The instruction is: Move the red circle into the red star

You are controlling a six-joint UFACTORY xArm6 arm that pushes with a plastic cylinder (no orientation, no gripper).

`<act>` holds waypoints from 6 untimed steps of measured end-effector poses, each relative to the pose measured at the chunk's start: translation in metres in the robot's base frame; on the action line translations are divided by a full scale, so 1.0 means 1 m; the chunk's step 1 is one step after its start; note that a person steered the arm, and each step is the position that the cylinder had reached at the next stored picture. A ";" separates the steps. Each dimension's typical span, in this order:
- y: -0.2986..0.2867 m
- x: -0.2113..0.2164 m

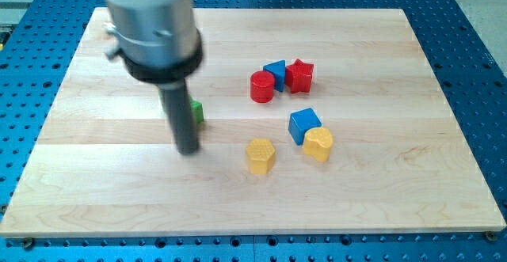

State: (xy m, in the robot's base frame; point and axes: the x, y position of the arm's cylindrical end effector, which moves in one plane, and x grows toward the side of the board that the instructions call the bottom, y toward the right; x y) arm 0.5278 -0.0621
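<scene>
My tip [188, 149] on board [356, 191], holding nothing, well left of red circle [262, 86]; blue block [276, 73] betw. circle & red star [299, 75]

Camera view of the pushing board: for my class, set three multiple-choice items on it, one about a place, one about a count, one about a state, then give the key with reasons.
1. What sits between the red circle and the red star?
A. a yellow block
B. the blue block
C. nothing

2. How many yellow blocks are there?
A. one
B. two
C. three

3. My tip is:
A. touching the red circle
B. touching the red star
C. apart from both, toward the view's left

Key: B, the blue block is wedged between them. B, a yellow block and a yellow block lie lower down. C, my tip stands beside the green block.
</scene>
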 end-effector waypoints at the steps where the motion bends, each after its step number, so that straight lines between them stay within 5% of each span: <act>1: 0.012 -0.038; 3: 0.052 -0.135; 4: 0.087 -0.140; 5: 0.056 -0.113; 6: 0.094 -0.077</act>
